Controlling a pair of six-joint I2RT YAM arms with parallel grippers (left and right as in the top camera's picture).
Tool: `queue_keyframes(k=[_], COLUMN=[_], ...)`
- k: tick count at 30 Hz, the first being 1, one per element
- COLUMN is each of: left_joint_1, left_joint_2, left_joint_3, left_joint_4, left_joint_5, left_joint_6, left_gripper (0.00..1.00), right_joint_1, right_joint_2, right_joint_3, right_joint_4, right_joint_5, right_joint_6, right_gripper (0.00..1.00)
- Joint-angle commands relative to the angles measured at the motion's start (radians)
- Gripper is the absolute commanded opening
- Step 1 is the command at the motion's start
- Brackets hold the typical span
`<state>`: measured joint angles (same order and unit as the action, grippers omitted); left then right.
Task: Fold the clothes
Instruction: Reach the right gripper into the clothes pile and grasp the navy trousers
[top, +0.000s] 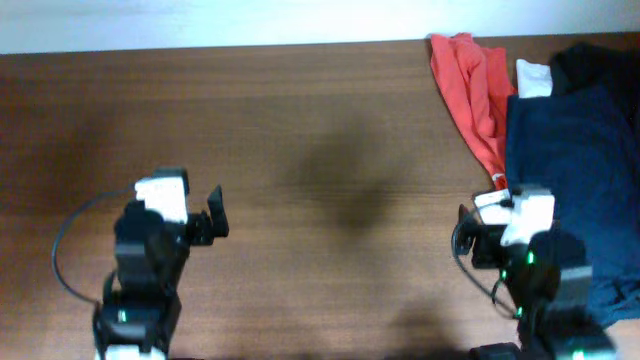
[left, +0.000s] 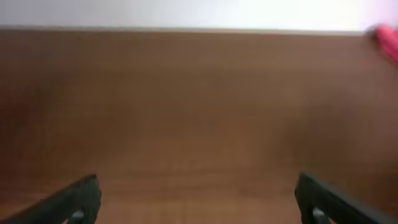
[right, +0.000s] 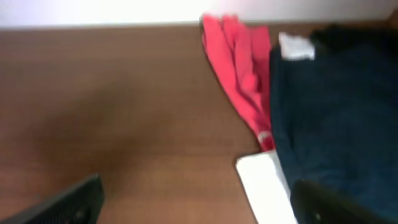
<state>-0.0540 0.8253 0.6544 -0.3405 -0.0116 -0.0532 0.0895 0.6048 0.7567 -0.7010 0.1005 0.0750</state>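
The clothes, a large dark navy garment (top: 575, 170), lie spread at the table's right edge. They also show in the right wrist view (right: 336, 112). My right gripper (top: 512, 222) is open and empty at the garment's left edge. In its wrist view (right: 199, 199) the right finger is over the navy cloth and the left finger is over bare wood. My left gripper (top: 185, 215) is open and empty over bare table at the left, far from the clothes. Its wrist view (left: 199, 202) shows only wood between the fingers.
A red-orange garment (top: 470, 80) lies left of the navy one, also in the right wrist view (right: 239, 68). A black garment (top: 600, 60) and a small white piece (top: 533, 78) are at the far right. A flat white piece (right: 264, 186) lies by the navy edge.
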Motion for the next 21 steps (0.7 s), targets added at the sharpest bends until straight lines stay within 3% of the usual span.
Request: queue_keyframes(k=[1,4,9,13,15,21], left_joint_1=[-0.002,-0.002,-0.002,-0.002,-0.002,-0.002], left_joint_2=[0.197,0.317,0.33,0.332,0.334,0.334], left_joint_3=[0.174,0.254,0.254,0.254,0.253,0.253], left_joint_4=[-0.061,-0.102,-0.066,-0.041,-0.038,-0.038], left_joint_5=[0.083,0.155,0.154,0.153,0.154,0.154], left_joint_6=[-0.01,-0.01,-0.01,-0.01,-0.01,-0.01], left_gripper=[0.99,0.99,0.99,0.99,0.99,0.99], right_joint_1=[-0.006,-0.006,-0.033,-0.161,-0.205,-0.261], right_joint_2=[0.17,0.335,0.58,0.904,1.045,1.279], right_joint_3=[0.16,0.269,0.286,0.407,0.479,0.514], right_joint_4=[-0.06,-0.095,0.093,0.214,0.259,0.427], right_joint_5=[0.035,-0.035,0.357,0.298,0.289,0.205], right_joint_6=[0.005,0.0,-0.014,-0.014,-0.013,-0.014], right_gripper=[0.99,0.99,1.0,0.99,0.93,0.81])
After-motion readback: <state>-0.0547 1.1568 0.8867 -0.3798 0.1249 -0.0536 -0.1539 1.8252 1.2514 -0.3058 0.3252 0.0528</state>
